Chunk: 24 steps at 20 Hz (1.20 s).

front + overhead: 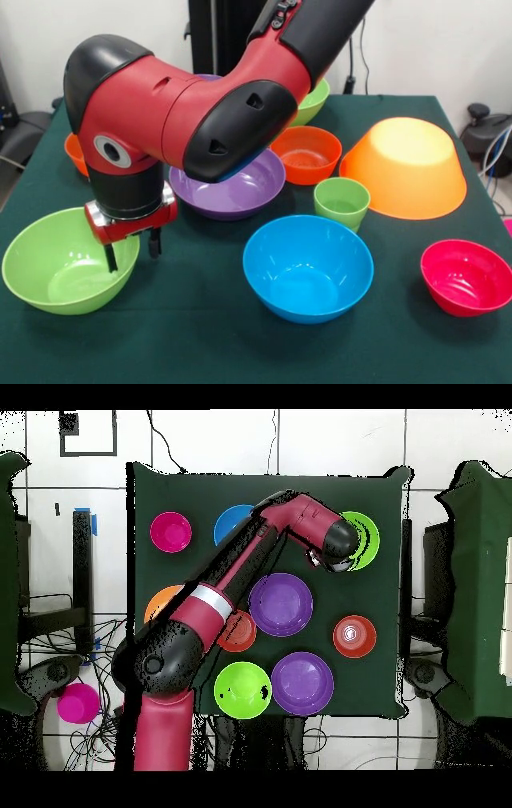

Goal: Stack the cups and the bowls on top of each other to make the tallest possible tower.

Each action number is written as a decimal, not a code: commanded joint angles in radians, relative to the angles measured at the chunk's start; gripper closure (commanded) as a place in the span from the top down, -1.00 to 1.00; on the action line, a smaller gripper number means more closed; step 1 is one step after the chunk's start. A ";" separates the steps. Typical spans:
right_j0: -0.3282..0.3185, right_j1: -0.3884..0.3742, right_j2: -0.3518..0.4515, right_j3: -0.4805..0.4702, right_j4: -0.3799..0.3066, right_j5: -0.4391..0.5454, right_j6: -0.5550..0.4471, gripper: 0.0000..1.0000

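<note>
1. Green bowl (60, 260) sits at the table's near corner in the front view.
2. Gripper (132, 250) hangs right over its rim, one finger inside, one outside.
3. Its fingers are apart, holding nothing.

The front view looks low and close across the desk (200, 336) toward the robot; the overhead view looks straight down (from farther off) on the same desk (390, 674).
</note>
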 commanded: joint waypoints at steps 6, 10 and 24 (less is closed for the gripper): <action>-0.028 -0.012 0.078 -0.078 0.040 0.025 0.014 1.00; -0.038 -0.010 0.073 -0.068 0.036 0.017 0.035 1.00; -0.039 -0.001 0.070 -0.070 0.039 0.015 0.056 1.00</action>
